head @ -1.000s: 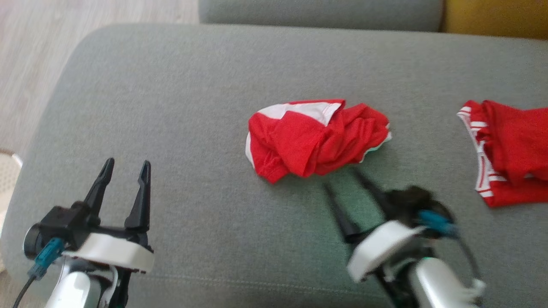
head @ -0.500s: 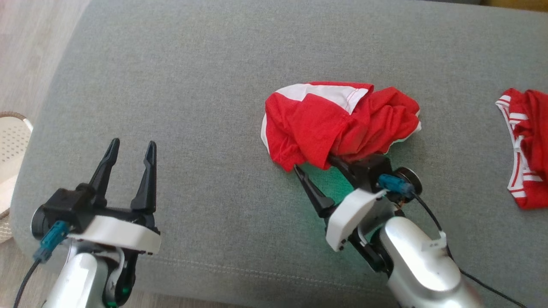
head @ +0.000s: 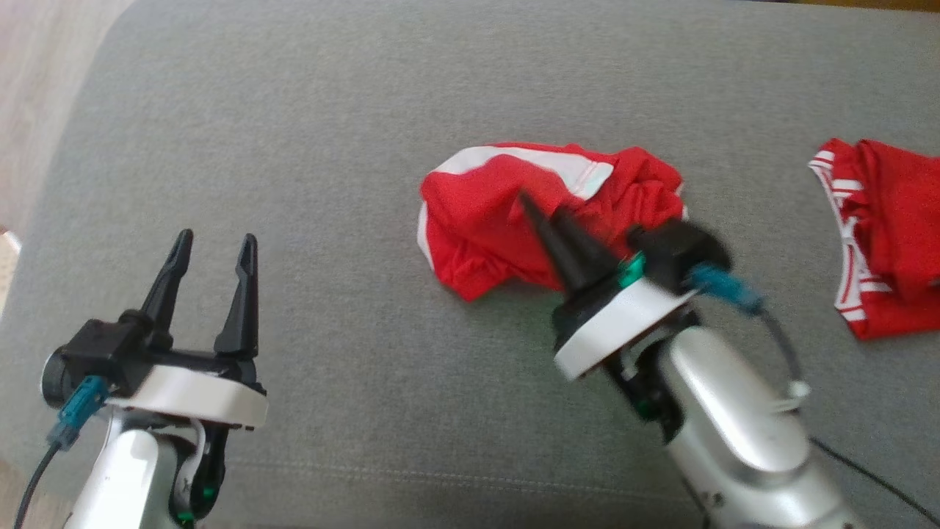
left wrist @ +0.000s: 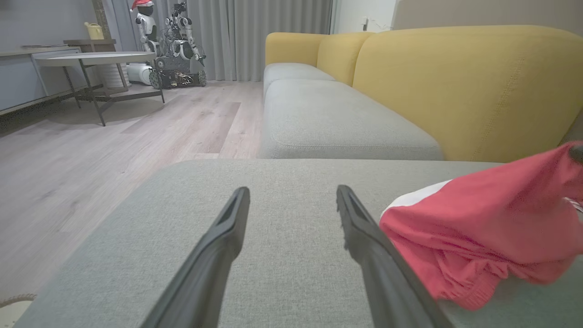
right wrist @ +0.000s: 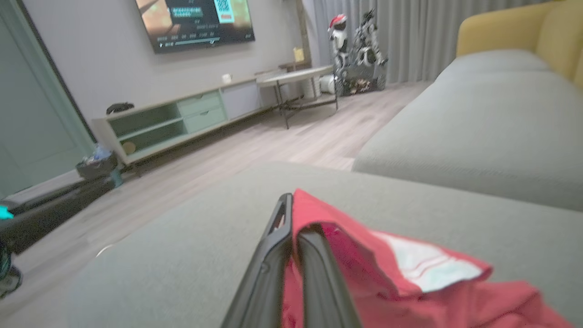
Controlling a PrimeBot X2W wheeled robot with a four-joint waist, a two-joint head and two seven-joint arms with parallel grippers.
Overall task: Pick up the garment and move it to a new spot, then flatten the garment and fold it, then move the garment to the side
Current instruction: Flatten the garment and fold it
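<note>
While right claw (right wrist: 294,216) pinches garment (right wrist: 364,259), television (right wrist: 196,20) beyond

The garment (head: 477,220) is thin matt red cloth; the cushion (head: 294,132) is coarse grey weave.

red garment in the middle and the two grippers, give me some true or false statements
1. The right gripper is shut on the crumpled garment. True.
2. The left gripper holds cloth. False: it is open and empty, above the grey cushion.
3. A second red garment lies apart, to the robot's right. True.
4. The crumpled garment is plain red. False: it has white panels.
</note>
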